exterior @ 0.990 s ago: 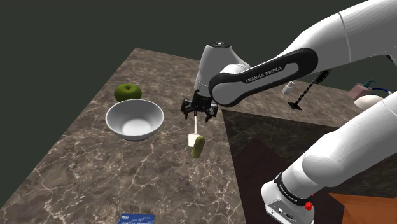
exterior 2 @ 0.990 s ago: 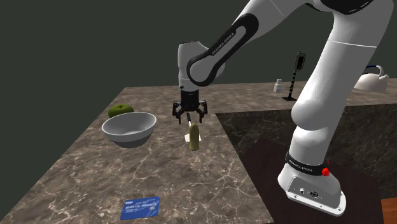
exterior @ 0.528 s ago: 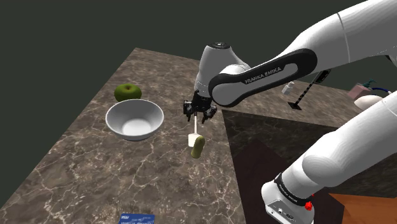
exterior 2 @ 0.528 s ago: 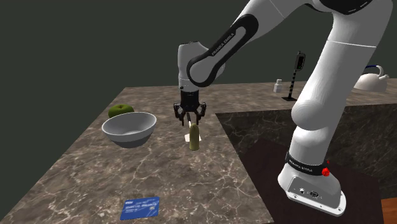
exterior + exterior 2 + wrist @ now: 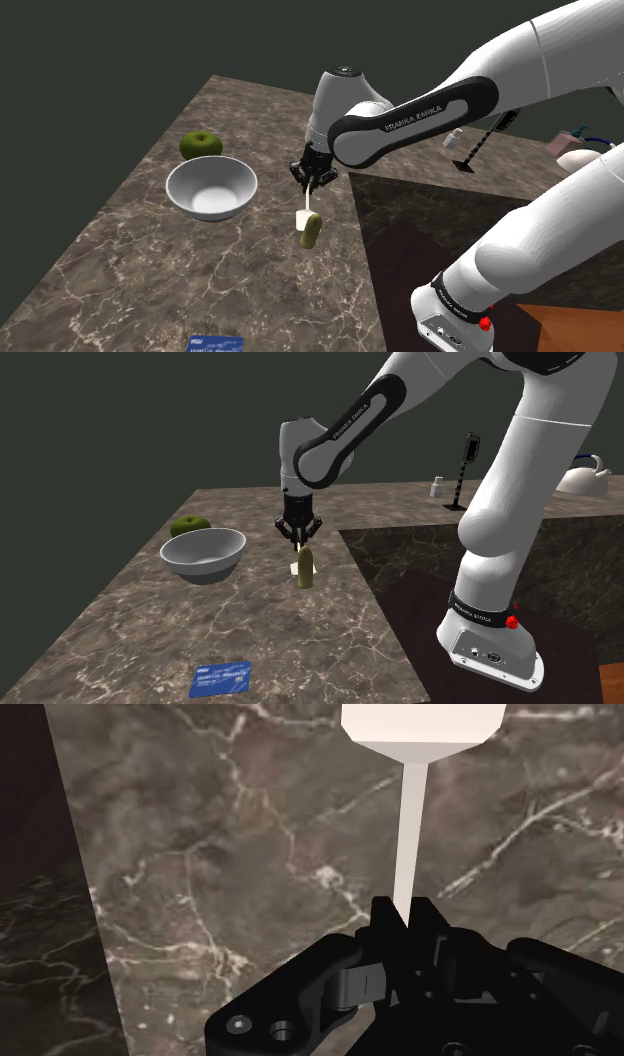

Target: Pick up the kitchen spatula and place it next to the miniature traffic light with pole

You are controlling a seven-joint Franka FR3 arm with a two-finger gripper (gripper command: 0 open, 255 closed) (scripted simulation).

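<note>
The claw (image 5: pixel 313 182) points straight down at the worktop (image 5: pixel 140 265), and its two black fingers (image 5: pixel 383 920) are drawn in tight on the thin white handle of the spatula (image 5: pixel 305 218) — no gap shows on either side of the handle in the wrist view. The grip is at the handle's end. From there the spatula (image 5: pixel 410 814) runs away from the fingers to a broad pale head. In the shoulder view and the second exterior view that far end (image 5: pixel 305 569) looks white. It sits low on the marbled brown worktop (image 5: pixel 290 637), though whether it touches I cannot tell.

The spatula is close to the worktop's inner edge, where the stone gives way to a darker surface. Towards the shoulder view's left stands a white bowl (image 5: pixel 211 190), near the spatula but apart from it, with a green apple (image 5: pixel 201 145) just behind the bowl. A blue card (image 5: pixel 220 677) lies flat at the near end of the worktop.

The traffic light (image 5: pixel 467 470) stands upright on its striped pole well apart from the spatula — across the darker surface, by the far edge, with a small white bottle (image 5: pixel 437 486) just beside it.
</note>
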